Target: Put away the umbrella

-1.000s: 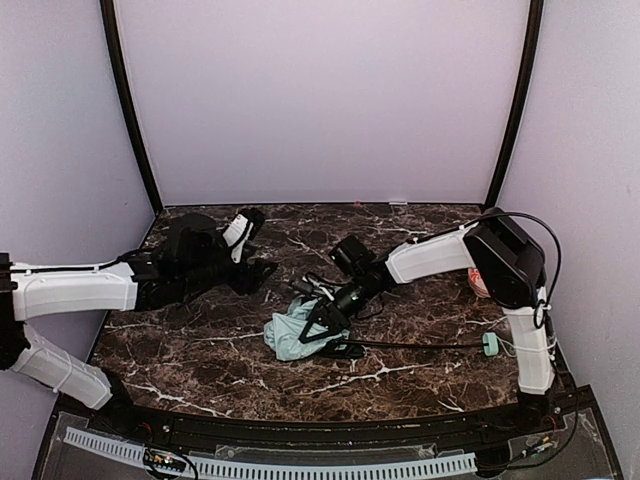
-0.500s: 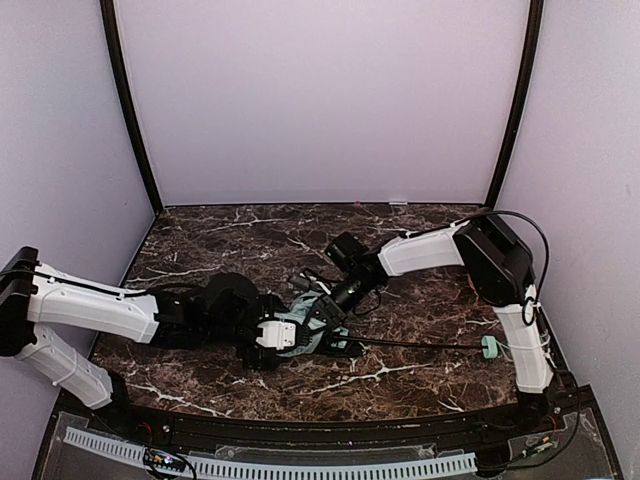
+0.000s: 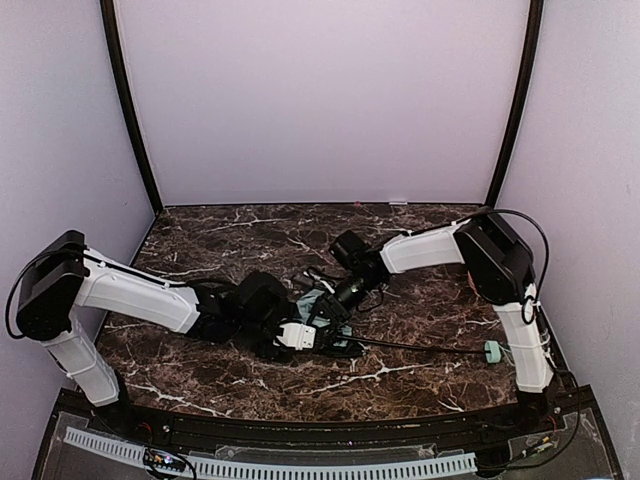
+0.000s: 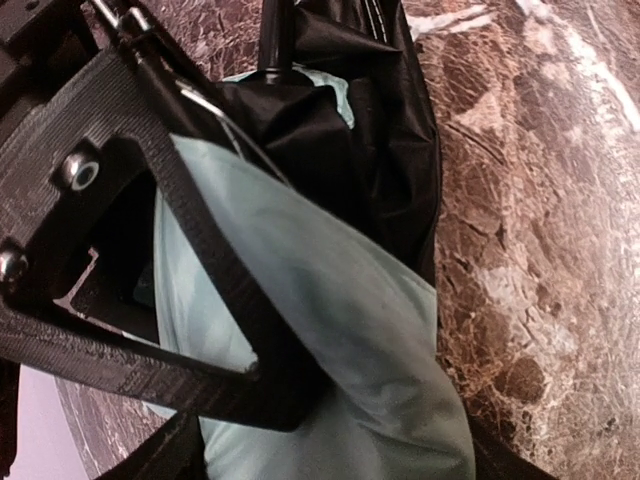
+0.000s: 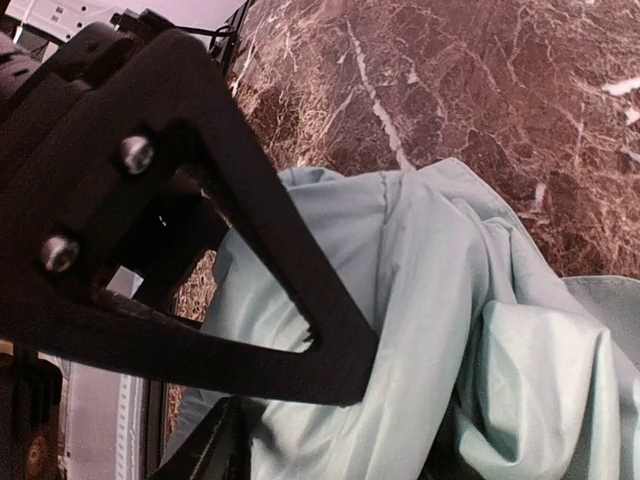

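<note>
The umbrella (image 3: 316, 300) lies as a crumpled pale mint bundle with black lining in the middle of the marble table (image 3: 220, 235). Its thin black shaft (image 3: 420, 346) runs right to the small mint handle (image 3: 491, 350). My left gripper (image 3: 300, 335) reaches in from the left onto the bundle's near side. In the left wrist view its jaws (image 4: 260, 450) stand apart with mint fabric (image 4: 340, 330) bulging between them. My right gripper (image 3: 332, 308) comes down on the bundle from the far right. Its jaws (image 5: 285, 435) are apart too, with a fold of fabric (image 5: 420, 300) between them.
Pale walls close off the table at the back and on both sides, with black posts (image 3: 130, 110) in the back corners. The right arm's cable (image 3: 535, 260) loops near the right wall. A black rim (image 3: 320, 430) runs along the table's near edge.
My left arm has swung from the back left of the table down onto the umbrella bundle. The right gripper stayed on the fabric and its jaws have spread a little.
</note>
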You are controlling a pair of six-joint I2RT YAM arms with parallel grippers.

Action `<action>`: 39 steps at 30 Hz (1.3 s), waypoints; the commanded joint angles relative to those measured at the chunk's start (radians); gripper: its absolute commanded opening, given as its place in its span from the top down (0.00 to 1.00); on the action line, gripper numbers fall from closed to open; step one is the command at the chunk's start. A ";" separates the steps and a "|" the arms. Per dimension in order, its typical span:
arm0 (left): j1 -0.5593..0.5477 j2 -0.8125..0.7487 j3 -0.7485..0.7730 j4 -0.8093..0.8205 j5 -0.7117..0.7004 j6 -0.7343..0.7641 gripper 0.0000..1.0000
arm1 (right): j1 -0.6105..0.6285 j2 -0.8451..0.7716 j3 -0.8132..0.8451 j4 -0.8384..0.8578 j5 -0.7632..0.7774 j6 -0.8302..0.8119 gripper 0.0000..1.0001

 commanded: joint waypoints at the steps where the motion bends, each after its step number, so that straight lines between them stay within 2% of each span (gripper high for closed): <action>1: 0.023 0.011 0.029 -0.155 0.127 -0.019 0.26 | 0.002 0.010 -0.040 -0.107 0.175 -0.054 0.49; 6: 0.032 0.040 0.054 -0.251 0.205 -0.049 0.35 | -0.062 -0.120 -0.088 0.008 0.209 0.067 0.33; 11: 0.047 0.077 0.080 -0.279 0.246 -0.072 0.36 | -0.105 -0.275 -0.192 0.088 0.282 0.147 0.29; 16: 0.050 0.087 0.096 -0.292 0.255 -0.085 0.36 | -0.113 -0.449 -0.359 0.094 0.406 0.167 0.29; 19: 0.050 0.087 0.099 -0.295 0.260 -0.088 0.35 | -0.113 -0.540 -0.471 0.156 0.387 0.218 0.31; 23: 0.052 0.088 0.104 -0.297 0.258 -0.087 0.35 | -0.108 -0.608 -0.549 0.242 0.369 0.280 0.50; 25: 0.052 0.091 0.105 -0.298 0.254 -0.089 0.35 | -0.100 -0.614 -0.558 0.260 0.341 0.296 0.53; 35: 0.052 0.091 0.110 -0.303 0.249 -0.093 0.35 | -0.038 -0.637 -0.501 0.251 0.362 0.317 0.46; 39: 0.052 0.091 0.107 -0.305 0.254 -0.091 0.35 | -0.023 -0.643 -0.503 0.216 0.419 0.320 0.41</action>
